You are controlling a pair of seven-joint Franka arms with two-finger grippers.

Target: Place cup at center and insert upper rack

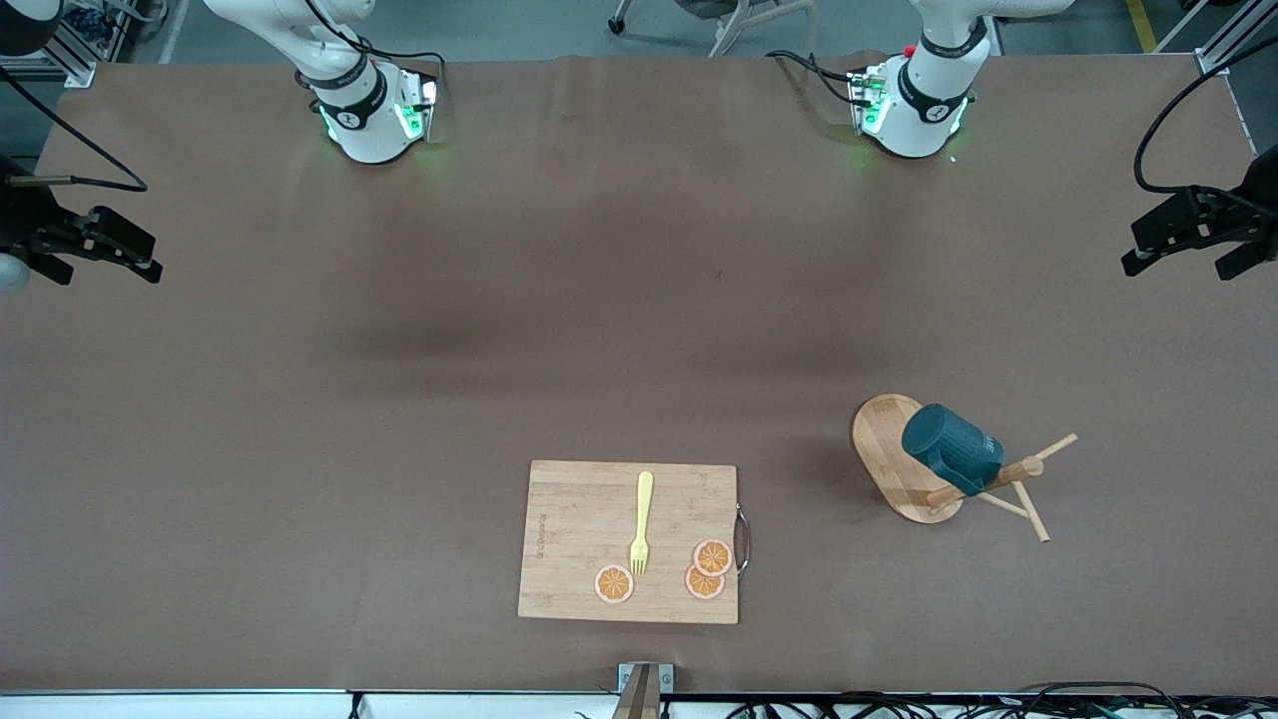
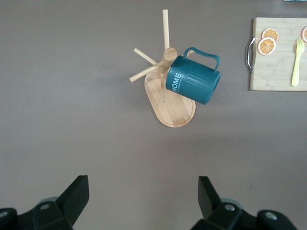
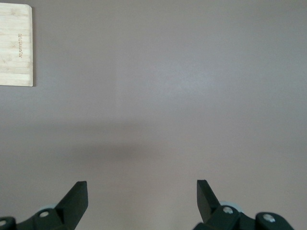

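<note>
The upper parts of both arms are being cut off by the top edge of the front view, and only the bases and first links are being shown there. The cup's ochre inside is being hidden; only its ribbed teal outside and handle are being seen. The cup is being carried tilted on a peg of the upper rack, which is standing on its oval base toward the left arm's end of the table, well apart from the cutting board. A yellow fork and three orange slices are being borne by the board.

The left gripper is being held high over bare table near the rack, jaws spread wide, nothing gripped. The right gripper is being held over bare table at the right arm's end, jaws likewise spread and empty.
</note>
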